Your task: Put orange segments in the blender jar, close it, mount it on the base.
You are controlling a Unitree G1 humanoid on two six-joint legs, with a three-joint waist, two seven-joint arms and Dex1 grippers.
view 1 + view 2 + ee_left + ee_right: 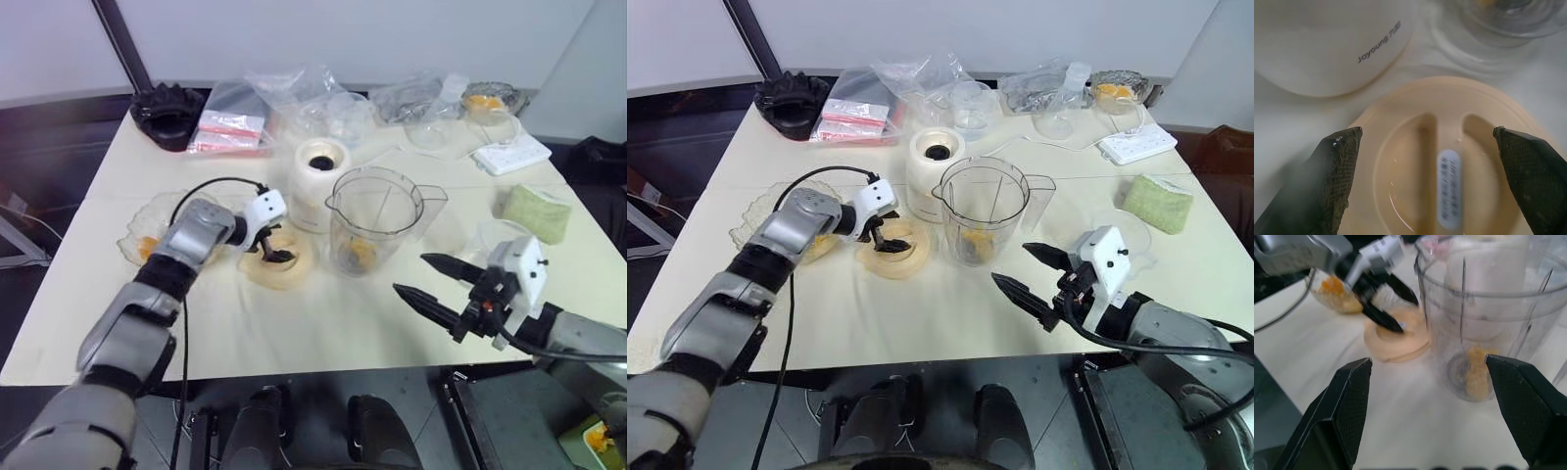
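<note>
Nearest to me, my right hand [433,278] hangs above the front right part of the worktop [294,333], its two black, pointed, finely textured fingers spread wide and holding nothing, aimed toward the blender jar [375,230]. That jar is a tall clear plastic pitcher with a pouring spout and a side handle, standing upright and lidless near the middle of the worktop; through its wall I see a few glossy yellow-orange orange segments [1476,374] lying at the bottom beside the dark blade.

My left hand [884,238] is angled down over the lid [1449,161], a round, smooth, cream-beige plastic disc with a straight raised grip bar across its recessed centre and a small oval label on it. Its fingers are parted wide on either side of the bar and grip nothing; I cannot tell whether the tips touch the lid. The lid lies flat just left of the jar.

Just behind the lid and beside the jar stands the base [319,181], a squat cream-white rounded block with a dark round socket on top and grey lettering on its side. Left of the lid sits a shallow clear plastic tub [147,235] with more orange pieces. Farther back lie a black ridged round object [168,115], crumpled clear bags [294,93], a white power strip [511,153] and, toward the right, a pale green sponge-like pad [537,212].
</note>
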